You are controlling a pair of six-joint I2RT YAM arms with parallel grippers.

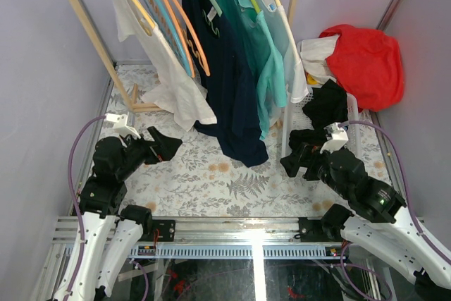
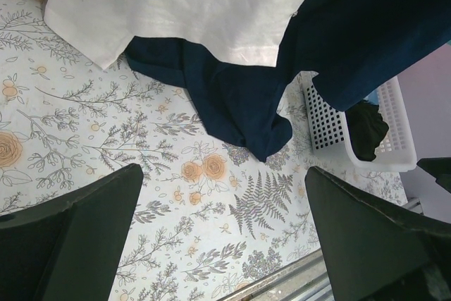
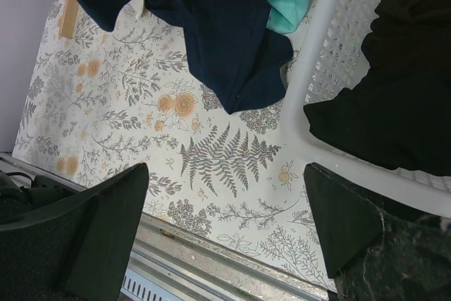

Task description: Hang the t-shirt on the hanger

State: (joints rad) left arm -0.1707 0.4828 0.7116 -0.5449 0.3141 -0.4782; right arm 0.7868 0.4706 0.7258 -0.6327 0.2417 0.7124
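Top external view: the t-shirt [image 1: 169,79] hangs at the left end of the wooden rack [image 1: 84,17], seemingly on the hanger [image 1: 139,8]; the shoulder fit is hard to judge.
Left claw [image 1: 161,147]: released, fingers spread wide, empty, high over the floral tabletop [image 1: 211,181] below the t-shirt's hem.
Right claw [image 1: 292,154]: released, empty, beside the white basket [image 3: 331,47].
Navy shirt [image 1: 229,82]: just right of the t-shirt, tail touching the tabletop.
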